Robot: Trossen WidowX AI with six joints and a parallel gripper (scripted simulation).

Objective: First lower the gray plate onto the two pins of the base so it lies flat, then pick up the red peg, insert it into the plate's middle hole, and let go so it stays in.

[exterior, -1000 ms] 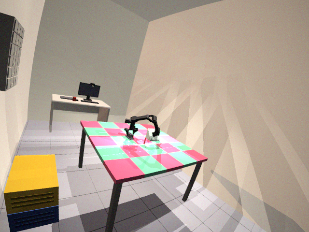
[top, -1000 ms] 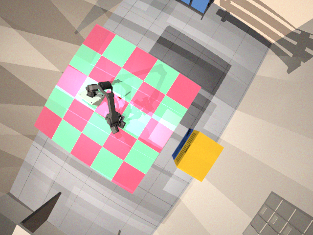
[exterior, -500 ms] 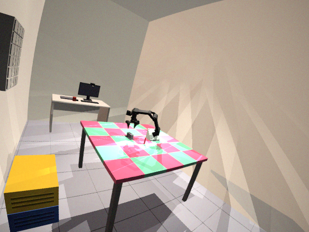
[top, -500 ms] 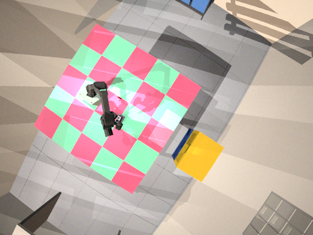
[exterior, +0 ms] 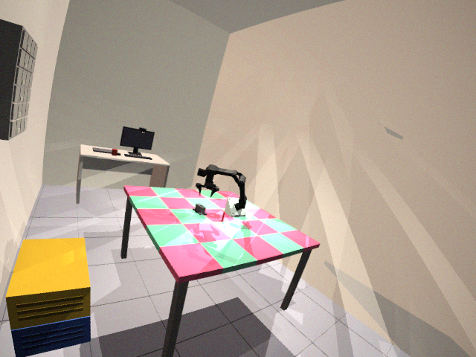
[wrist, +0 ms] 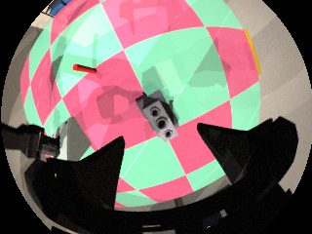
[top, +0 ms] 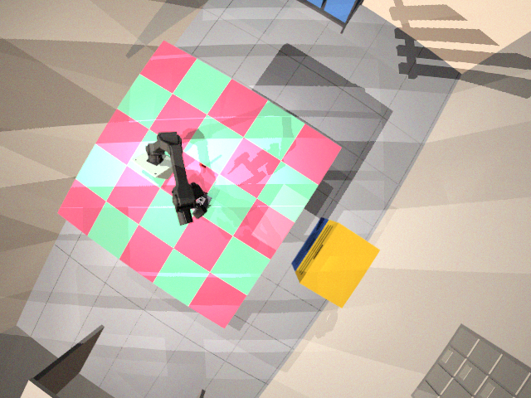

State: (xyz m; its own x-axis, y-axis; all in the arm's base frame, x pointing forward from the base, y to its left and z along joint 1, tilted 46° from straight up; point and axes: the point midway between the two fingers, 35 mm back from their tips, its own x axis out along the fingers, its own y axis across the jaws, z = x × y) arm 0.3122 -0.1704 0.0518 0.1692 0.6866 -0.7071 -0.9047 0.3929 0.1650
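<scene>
The gray plate (wrist: 161, 114) (top: 201, 200) rests on the dark base, its three holes in a row facing up in the wrist view. It looks about flat, but whether it sits fully down on both pins is too small to tell. The base (exterior: 199, 210) stands on the checkered table. My gripper (wrist: 161, 133) (exterior: 206, 194) is wide open and empty, above the plate and base, with a fingertip to each side in the wrist view. The red peg (wrist: 85, 68) (top: 202, 165) (exterior: 222, 216) stands about upright on the table, apart from the base, on the arm's side.
The arm is mounted on a pale mounting plate (top: 163, 173) (exterior: 232, 206), near the peg. The red and green table (top: 218, 308) (exterior: 192, 261) has open edges. A yellow and blue cabinet (top: 338, 261) (exterior: 50, 268) stands on the floor beside it.
</scene>
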